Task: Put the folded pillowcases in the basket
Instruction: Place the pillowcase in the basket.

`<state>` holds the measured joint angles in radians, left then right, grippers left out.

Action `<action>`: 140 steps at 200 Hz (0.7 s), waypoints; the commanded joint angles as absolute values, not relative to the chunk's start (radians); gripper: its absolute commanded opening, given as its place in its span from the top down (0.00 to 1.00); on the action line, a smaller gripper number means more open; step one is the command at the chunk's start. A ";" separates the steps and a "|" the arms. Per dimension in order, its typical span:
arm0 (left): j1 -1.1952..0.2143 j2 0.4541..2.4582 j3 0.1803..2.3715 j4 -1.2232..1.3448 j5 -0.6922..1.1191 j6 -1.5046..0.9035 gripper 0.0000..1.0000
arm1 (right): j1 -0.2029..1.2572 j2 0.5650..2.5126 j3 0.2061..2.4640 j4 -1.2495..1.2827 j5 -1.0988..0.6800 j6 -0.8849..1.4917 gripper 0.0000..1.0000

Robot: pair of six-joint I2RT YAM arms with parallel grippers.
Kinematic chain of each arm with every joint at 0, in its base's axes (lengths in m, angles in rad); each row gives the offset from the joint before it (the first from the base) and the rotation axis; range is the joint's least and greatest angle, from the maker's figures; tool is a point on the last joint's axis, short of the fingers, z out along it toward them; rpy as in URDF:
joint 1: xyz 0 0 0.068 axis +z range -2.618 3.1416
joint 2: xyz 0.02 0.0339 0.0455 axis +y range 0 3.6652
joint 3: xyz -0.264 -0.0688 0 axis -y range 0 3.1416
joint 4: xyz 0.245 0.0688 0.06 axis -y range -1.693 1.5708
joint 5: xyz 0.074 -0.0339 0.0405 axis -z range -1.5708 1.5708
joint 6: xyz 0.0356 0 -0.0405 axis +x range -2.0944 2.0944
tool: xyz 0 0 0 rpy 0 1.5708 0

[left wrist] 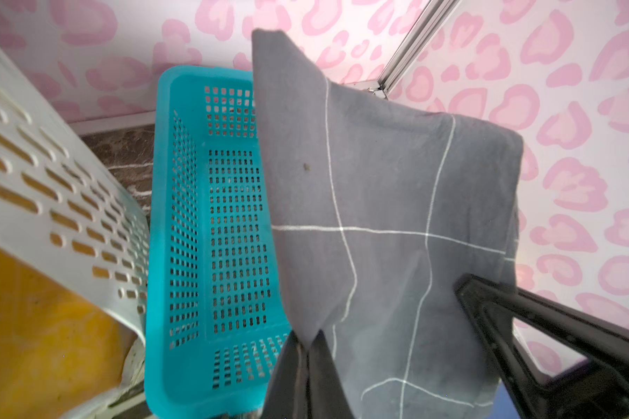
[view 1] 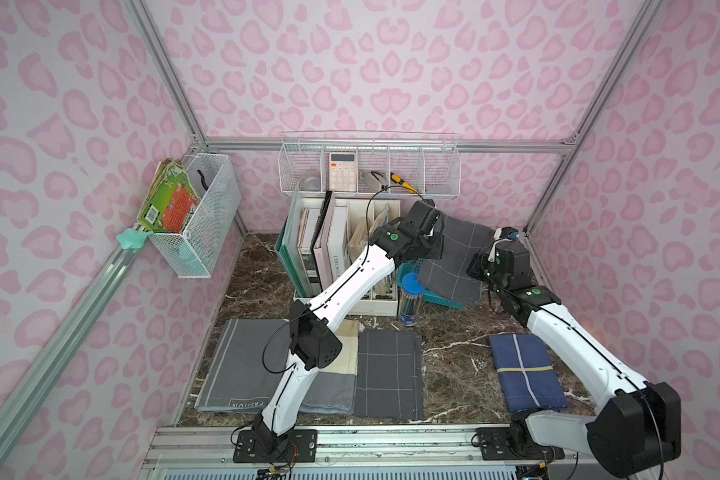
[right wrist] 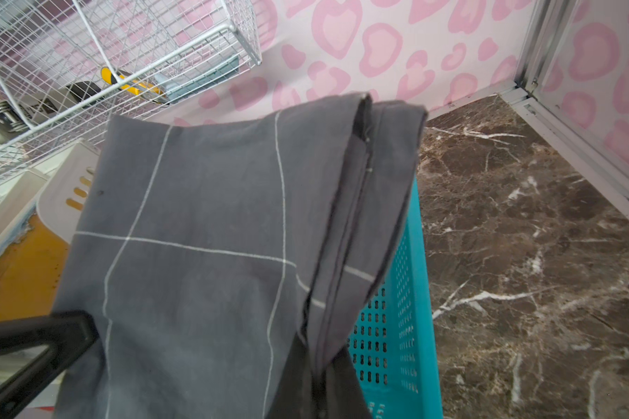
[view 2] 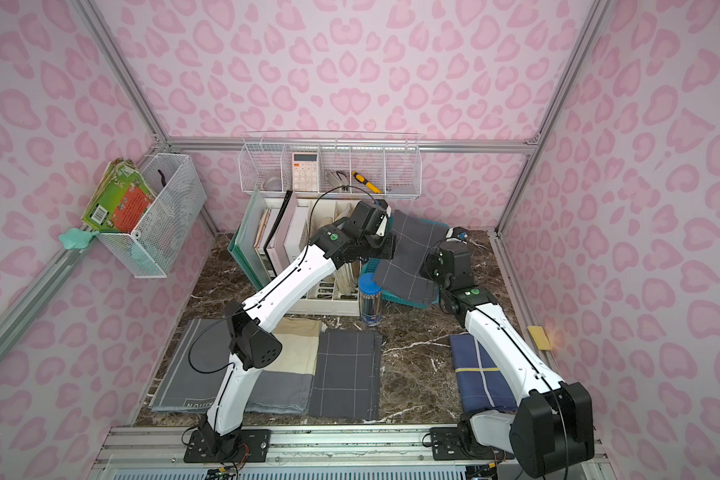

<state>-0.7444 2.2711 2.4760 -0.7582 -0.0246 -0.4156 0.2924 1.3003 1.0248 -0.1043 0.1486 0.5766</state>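
We count two robot arms, the left arm (view 1: 350,277) and the right arm (view 1: 578,345). We count five folded cloths: one pale grey cloth (view 1: 233,365), one cream cloth (view 1: 348,349), one navy cloth (view 1: 524,374), the flat checked cloth (view 1: 387,374) and the raised checked cloth (view 1: 458,257). We find one teal basket (left wrist: 160,232), two wire baskets, a side wire basket (view 1: 213,232) and a long wire basket (view 1: 441,174), one calculator (view 1: 343,171), one pencil tub (view 1: 411,299) and one file rack (view 1: 385,305).

Pillowcase (view 1: 454,257) over basket (view 1: 443,301); file rack (view 1: 381,306) left
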 commanded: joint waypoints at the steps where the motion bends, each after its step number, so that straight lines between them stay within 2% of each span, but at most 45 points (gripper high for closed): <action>1: -0.728 2.299 2.484 -0.624 0.012 -0.382 1.00 | 0.284 1.353 1.053 -0.013 0.134 0.553 1.00; 46: -0.702 2.360 2.484 -0.507 0.013 -0.350 1.00 | 0.262 1.480 1.102 0.024 0.118 0.546 1.00; 140: -0.655 2.471 2.484 -0.445 0.028 -0.329 1.00 | 0.228 1.661 1.128 0.077 0.104 0.532 1.00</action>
